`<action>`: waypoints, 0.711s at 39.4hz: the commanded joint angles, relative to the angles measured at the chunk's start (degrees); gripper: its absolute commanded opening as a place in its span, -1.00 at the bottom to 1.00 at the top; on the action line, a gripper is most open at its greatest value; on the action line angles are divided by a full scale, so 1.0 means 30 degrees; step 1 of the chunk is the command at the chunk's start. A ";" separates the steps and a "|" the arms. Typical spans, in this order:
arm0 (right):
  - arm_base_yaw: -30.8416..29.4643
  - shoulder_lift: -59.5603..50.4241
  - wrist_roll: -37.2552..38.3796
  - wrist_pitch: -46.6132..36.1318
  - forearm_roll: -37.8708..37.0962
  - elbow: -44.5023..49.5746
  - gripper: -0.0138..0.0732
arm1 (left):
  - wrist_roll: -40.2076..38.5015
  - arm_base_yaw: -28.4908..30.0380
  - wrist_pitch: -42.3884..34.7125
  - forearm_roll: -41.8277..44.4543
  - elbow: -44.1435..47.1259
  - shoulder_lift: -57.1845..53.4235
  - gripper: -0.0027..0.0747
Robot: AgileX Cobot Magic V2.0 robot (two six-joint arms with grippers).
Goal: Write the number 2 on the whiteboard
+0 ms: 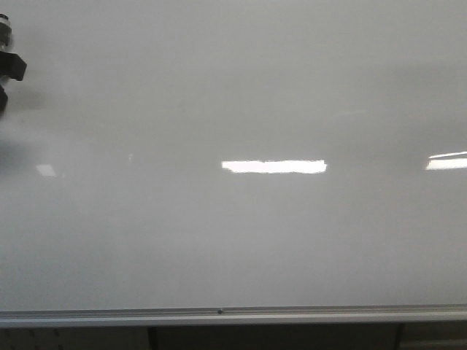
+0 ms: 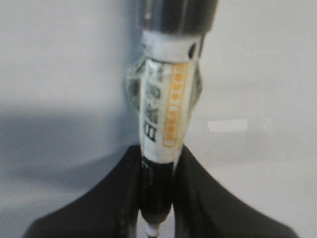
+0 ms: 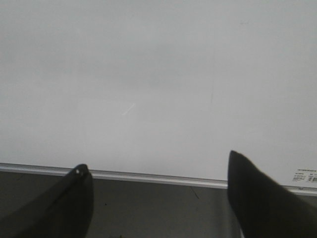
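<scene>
You see the room's lighting only as glare on the whiteboard (image 1: 233, 87): one long bright strip of light (image 1: 273, 166) near the middle, a second strip (image 1: 446, 160) cut off at the right edge, and a faint patch (image 1: 46, 170) at the left. Below the board's lower edge runs a dark band (image 1: 277, 337) crossed by darker upright shapes. From the right wrist, you see a dull dark grey surface (image 3: 158, 208) there.

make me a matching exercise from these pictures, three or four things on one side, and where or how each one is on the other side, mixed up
Things:
1. glossy white-grey whiteboard
2. black marker pen with white and orange label
3. left gripper
4. right gripper

States:
A. open, holding nothing
B. clamped between black fingers
C. blank, only light reflections
D. shut on the pen

Pairs: 1-C, 2-B, 3-D, 4-A
</scene>
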 commanded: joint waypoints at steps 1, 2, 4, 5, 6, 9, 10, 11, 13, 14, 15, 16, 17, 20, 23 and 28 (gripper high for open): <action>-0.0077 0.0042 -0.0061 -0.1340 -0.0054 -0.0677 0.65 | 0.0027 -0.0179 -0.0429 0.0043 -0.0803 -0.1026 -0.75; -0.0077 0.0042 -0.0061 -0.1340 0.0041 -0.0703 0.65 | 0.0082 -0.0179 -0.0006 0.0099 -0.0927 -0.1218 -0.75; -0.0077 0.0042 -0.0061 -0.1176 0.0297 -0.0805 0.65 | 0.0362 -0.0179 0.1323 0.0138 -0.1209 -0.1667 -0.75; -0.0077 0.0042 -0.0061 -0.0915 0.0474 -0.0912 0.65 | 0.0843 -0.0271 0.2019 0.0138 -0.1368 -0.1887 -0.75; -0.0077 0.0042 -0.0061 -0.0653 0.0693 -0.1097 0.65 | 0.1483 -0.0307 0.3064 0.0138 -0.1621 -0.2187 -0.75; -0.0077 0.0361 -0.0087 0.0812 0.1252 -0.1855 0.65 | 0.3141 -0.0743 0.6159 0.0138 -0.2415 -0.2996 -0.75; -0.0077 0.0511 -0.0124 0.1250 0.1389 -0.2215 0.65 | 0.3585 -0.0890 0.7154 0.0138 -0.2687 -0.3265 -0.75; -0.0077 0.0635 -0.0234 0.1846 0.1512 -0.2500 0.65 | 0.4185 -0.1119 0.7858 0.0138 -0.2946 -0.3517 -0.75; -0.0062 0.1007 -0.0867 0.2798 0.1948 -0.3298 0.65 | 0.5046 -0.1592 0.9238 0.0104 -0.3349 -0.3959 -0.75; -0.0062 0.1219 -0.1229 0.3285 0.2140 -0.3599 0.65 | 0.5600 -0.1889 0.9939 0.0104 -0.3523 -0.4137 -0.75; -0.0062 0.1397 -0.1622 0.3510 0.2347 -0.3898 0.65 | 0.6032 -0.2043 1.0481 0.0104 -0.3674 -0.4288 -0.75; -0.0062 0.1556 -0.2238 0.3928 0.2664 -0.4283 0.65 | 0.6453 -0.2385 1.1011 0.0063 -0.3876 -0.4504 -0.76; -0.0062 0.1756 -0.2740 0.4300 0.2936 -0.4560 0.65 | 0.7034 -0.2756 1.1675 -0.0040 -0.4015 -0.4630 -0.76; -0.0062 0.2232 -0.4666 0.5342 0.4020 -0.5490 0.65 | 0.8243 -0.3738 1.3132 -0.0370 -0.4420 -0.5018 -0.77; -0.0039 0.2752 -0.6889 0.6840 0.5371 -0.6470 0.65 | 0.9064 -0.4755 1.4350 -0.0855 -0.4787 -0.5269 -0.77; 0.0427 0.3779 -1.0407 0.8706 0.8067 -0.8034 0.65 | 1.0462 -0.6569 1.6417 -0.2009 -0.5580 -0.5311 -0.77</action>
